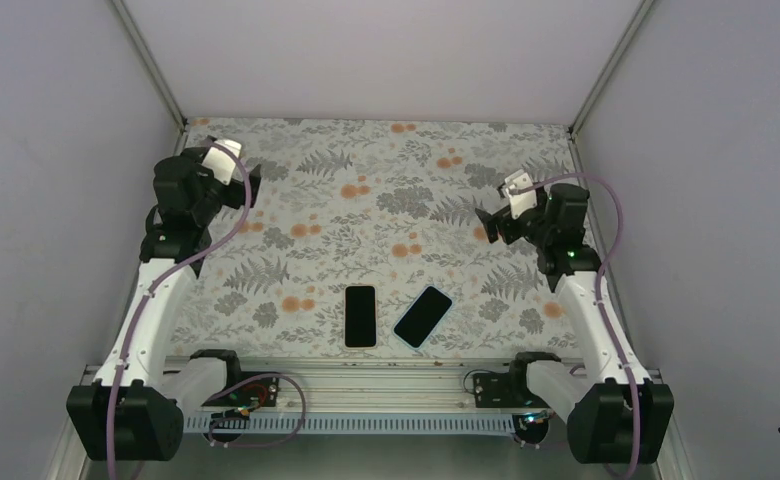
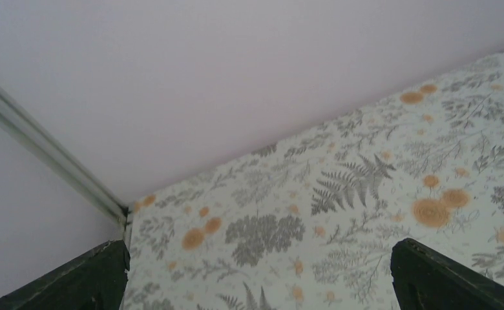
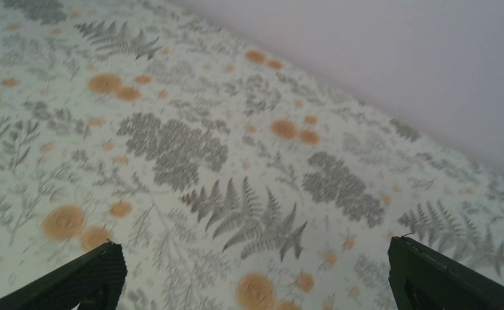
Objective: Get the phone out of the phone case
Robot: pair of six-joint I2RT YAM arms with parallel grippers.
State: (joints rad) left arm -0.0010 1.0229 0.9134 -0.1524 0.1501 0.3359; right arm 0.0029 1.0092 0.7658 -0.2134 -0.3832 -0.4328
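Note:
Two dark phones lie screen-up near the table's front edge in the top view. One stands straight with a reddish rim (image 1: 361, 315). The other lies tilted with a pale blue rim (image 1: 423, 316). These rims look like a phone case around each; I cannot tell more. My left gripper (image 1: 250, 186) is raised at the back left, far from both, and my right gripper (image 1: 487, 226) is raised at the right. In the wrist views the left gripper (image 2: 260, 250) and the right gripper (image 3: 254, 245) are open, with only tablecloth between the dark fingertips (image 2: 107, 265) (image 3: 424, 268). Neither wrist view shows a phone.
A floral cloth (image 1: 386, 200) covers the table. Grey walls enclose it on the left, back and right, with metal corner posts (image 2: 49, 155). A metal rail (image 1: 366, 375) with the arm bases runs along the front edge, just in front of the phones.

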